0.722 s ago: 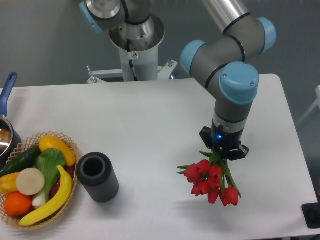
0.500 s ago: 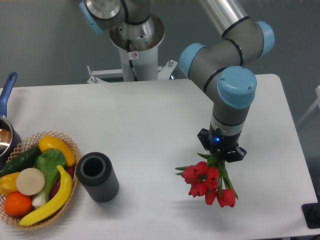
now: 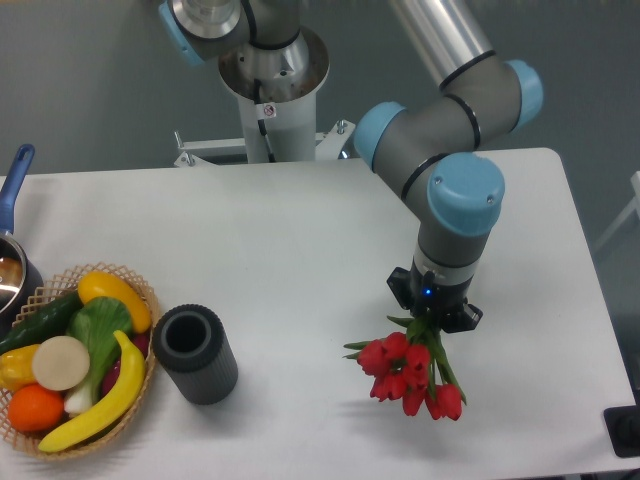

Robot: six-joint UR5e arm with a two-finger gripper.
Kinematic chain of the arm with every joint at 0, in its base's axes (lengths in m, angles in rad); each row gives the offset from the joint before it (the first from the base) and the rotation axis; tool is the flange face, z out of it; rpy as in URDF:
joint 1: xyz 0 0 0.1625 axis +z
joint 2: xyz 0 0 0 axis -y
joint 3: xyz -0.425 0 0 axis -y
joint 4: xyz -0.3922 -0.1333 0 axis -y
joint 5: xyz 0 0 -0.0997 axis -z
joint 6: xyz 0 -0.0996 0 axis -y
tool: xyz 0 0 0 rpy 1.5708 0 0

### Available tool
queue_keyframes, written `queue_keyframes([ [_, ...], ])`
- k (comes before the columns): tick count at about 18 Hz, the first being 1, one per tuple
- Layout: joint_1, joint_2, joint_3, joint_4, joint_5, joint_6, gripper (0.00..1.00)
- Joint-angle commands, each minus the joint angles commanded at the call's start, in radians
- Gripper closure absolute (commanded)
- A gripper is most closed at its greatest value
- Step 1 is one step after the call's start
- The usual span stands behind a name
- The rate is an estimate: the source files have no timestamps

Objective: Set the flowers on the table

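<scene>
The flowers (image 3: 406,372), a small bunch of red tulips with green stems and leaves, hang head-down from my gripper (image 3: 432,318) over the front right part of the white table (image 3: 300,250). The gripper points straight down and is shut on the stems; its fingers are mostly hidden by the wrist and the leaves. The blooms look close to the tabletop, and a faint shadow lies beneath them. I cannot tell whether they touch it.
A dark grey ribbed cylinder (image 3: 194,353) stands at the front left. A wicker basket (image 3: 140,290) of produce sits at the left edge, with a blue-handled pot (image 3: 12,215) behind it. The arm's base (image 3: 270,90) is at the back. A dark object (image 3: 624,430) is at the front right corner.
My gripper has moved a little to the left and towards the front with the flowers, which now sit slightly lower in view.
</scene>
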Motion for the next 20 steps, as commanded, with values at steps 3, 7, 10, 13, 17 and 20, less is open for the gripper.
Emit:
queue_keyframes([
  [3,-0.02,-0.02,-0.006,0.034,0.002,-0.009,0.84],
  [7,-0.023,-0.037,-0.006,0.034,-0.003,-0.023,0.79],
  [10,-0.029,-0.045,-0.011,0.042,-0.005,-0.02,0.68],
  [13,-0.029,-0.045,-0.012,0.051,-0.005,-0.017,0.08],
  [17,-0.029,-0.035,-0.055,0.141,-0.002,-0.018,0.0],
  [20,-0.028,-0.029,-0.064,0.163,0.0,-0.018,0.0],
])
